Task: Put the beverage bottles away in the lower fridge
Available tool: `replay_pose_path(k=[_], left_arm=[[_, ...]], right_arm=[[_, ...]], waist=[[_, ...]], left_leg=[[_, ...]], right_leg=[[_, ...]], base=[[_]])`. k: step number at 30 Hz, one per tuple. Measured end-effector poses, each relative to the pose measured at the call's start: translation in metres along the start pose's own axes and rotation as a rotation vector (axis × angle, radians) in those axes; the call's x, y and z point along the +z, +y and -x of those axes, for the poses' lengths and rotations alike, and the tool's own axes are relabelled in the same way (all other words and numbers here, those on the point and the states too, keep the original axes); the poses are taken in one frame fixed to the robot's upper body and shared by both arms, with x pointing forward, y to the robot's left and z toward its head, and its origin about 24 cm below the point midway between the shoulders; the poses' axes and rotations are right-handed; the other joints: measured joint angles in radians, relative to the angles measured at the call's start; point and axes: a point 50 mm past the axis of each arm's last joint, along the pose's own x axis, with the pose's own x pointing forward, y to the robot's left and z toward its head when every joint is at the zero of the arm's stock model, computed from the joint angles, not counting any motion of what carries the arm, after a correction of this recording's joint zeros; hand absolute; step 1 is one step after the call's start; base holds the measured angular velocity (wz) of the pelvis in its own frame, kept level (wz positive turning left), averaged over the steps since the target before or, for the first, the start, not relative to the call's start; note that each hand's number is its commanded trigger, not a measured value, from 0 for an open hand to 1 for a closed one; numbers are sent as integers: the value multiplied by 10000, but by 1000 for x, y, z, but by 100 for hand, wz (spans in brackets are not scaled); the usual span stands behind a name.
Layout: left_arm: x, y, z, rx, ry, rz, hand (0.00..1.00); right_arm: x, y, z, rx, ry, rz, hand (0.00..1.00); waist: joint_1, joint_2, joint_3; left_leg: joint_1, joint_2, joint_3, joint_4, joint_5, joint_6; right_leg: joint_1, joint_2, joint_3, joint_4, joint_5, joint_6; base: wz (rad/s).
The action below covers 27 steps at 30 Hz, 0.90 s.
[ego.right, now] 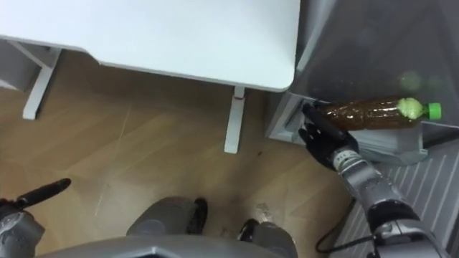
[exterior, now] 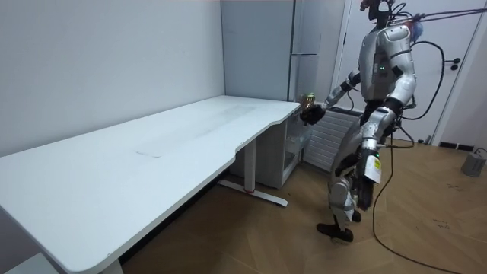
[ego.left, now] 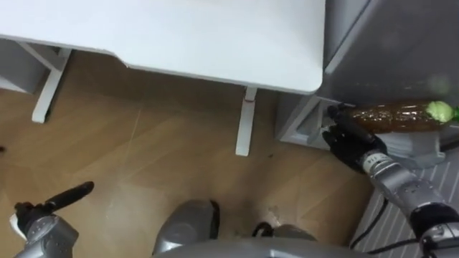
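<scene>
We see 1 bottle of brown drink with a green cap, held in the right hand. The hand's fingers are curled round the bottle's bottom end. The bottle lies about level with its cap toward the view's right, up in front of the grey fridge. We can't tell if it touches the fridge. The left hand is low at the lower left over the wood floor, fingers straight and apart, holding nothing. The white desk runs across the top, with its corner just beside the fridge. In the room view the robot stands upright on the floor by that desk corner, its right arm stretched out toward the fridge with the bottle in hand.
</scene>
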Motion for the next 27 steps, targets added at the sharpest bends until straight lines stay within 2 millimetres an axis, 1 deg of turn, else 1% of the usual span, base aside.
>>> replay_pose_path(k=[1,2,3,4,5,6,7,8,9,10,11,12,15,17,19,20,23,24,27], left_arm=[[2,2,-1,81,-83,-165,0],[4,5,-2,187,-152,-369,0],[5,6,-2,254,-170,-418,0],[8,7,-3,349,-271,-500,0],[14,3,-3,394,-458,-495,0],[16,4,-4,475,-524,-502,0],[20,4,-4,604,-654,-608,0],[21,5,-4,656,-706,-734,0],[21,4,-4,676,-716,-753,0],[21,2,-4,689,-770,-886,0],[22,3,-3,689,-810,-902,0],[24,1,-3,677,-873,-912,0],[31,-4,-2,691,-1209,-749,0],[36,-5,-1,637,-1407,-679,0],[41,-6,0,640,-1662,-672,0],[44,-6,1,613,-1829,-733,0],[51,-7,2,582,-2144,-663,0],[54,-8,3,542,-2334,-787,0],[58,-7,4,622,-2518,-770,0]], right_arm=[[5,2,-2,-80,-113,-164,100],[10,2,-4,-180,-235,-391,100],[12,2,-4,-233,-288,-450,100],[18,4,-6,-295,-409,-498,100],[22,4,-5,-350,-528,-573,100],[23,4,-5,-378,-563,-632,100],[23,5,-6,-390,-594,-707,100],[25,8,-7,-373,-626,-714,100],[26,9,-7,-337,-642,-729,100],[27,13,-8,-258,-692,-749,100],[30,16,-9,-180,-752,-782,100],[31,17,-9,-147,-787,-838,100],[40,28,-14,-48,-989,-947,100],[47,34,-16,-31,-1121,-977,100],[53,41,-17,68,-1284,-1129,100],[57,44,-17,154,-1398,-1174,100],[68,44,-15,166,-1637,-1140,100],[72,43,-13,130,-1736,-1081,100],[79,44,-11,123,-1916,-1001,100]], waist=[[41,-17,42],[214,-27,56],[307,-29,64],[410,-38,83],[439,-86,130],[468,-113,152],[519,-167,182],[536,-179,190],[537,-188,198],[539,-179,200],[540,-184,213],[540,-180,219],[556,-152,246],[562,-137,263],[592,-116,283],[617,-75,311],[705,-66,317],[782,-44,324],[825,-41,327]], left_leg=[[-423,-48,-7,425,-84,5],[-818,-63,-8,810,-190,-54],[-1019,-60,-15,977,-219,-75],[-1439,-79,-64,1272,-231,-95],[-1809,-177,-155,1512,-213,-123],[-1980,-197,-201,1625,-205,-138],[-2324,-203,-229,1837,-197,-155],[-2640,-212,-263,2032,-190,-171],[-2769,-234,-280,2093,-166,-206],[-3040,-339,-361,2257,-144,-240],[-3350,-368,-383,2453,-136,-255],[-3504,-362,-389,2566,-136,-260],[-4294,-355,-453,3054,-144,-305],[-4558,-369,-453,3233,-152,-318],[-4780,-385,-459,3377,-161,-332],[-4905,-399,-486,3463,-167,-342],[-5174,-545,-478,3554,-163,-342],[-5300,-543,-485,3645,-181,-352],[-5545,-557,-497,3834,-252,-331]], right_leg=[[-485,-141,-5,562,-237,-17],[-905,-221,3,1017,-443,9],[-1093,-249,-3,1210,-527,-17],[-1496,-336,-77,1550,-642,-99],[-1812,-464,-219,1876,-703,-160],[-1980,-535,-233,2018,-748,-159],[-2295,-611,-263,2322,-875,-234],[-2571,-694,-343,2575,-963,-317],[-2692,-756,-394,2681,-989,-357],[-2933,-832,-474,2893,-1038,-420],[-3217,-915,-521,3165,-1124,-472],[-3354,-935,-544,3280,-1158,-493],[-4093,-1017,-609,3805,-1255,-640],[-4352,-1086,-622,4028,-1300,-705],[-4572,-1122,-617,4195,-1333,-739],[-4678,-1128,-621,4277,-1351,-746],[-5004,-1288,-556,4530,-1443,-722],[-5112,-1290,-560,4600,-1472,-723],[-5295,-1331,-599,4762,-1577,-702]], base=[[15],[9],[6],[19],[25],[32],[28],[25],[19],[20],[21],[16],[5],[2],[0],[6],[8],[3],[7]])
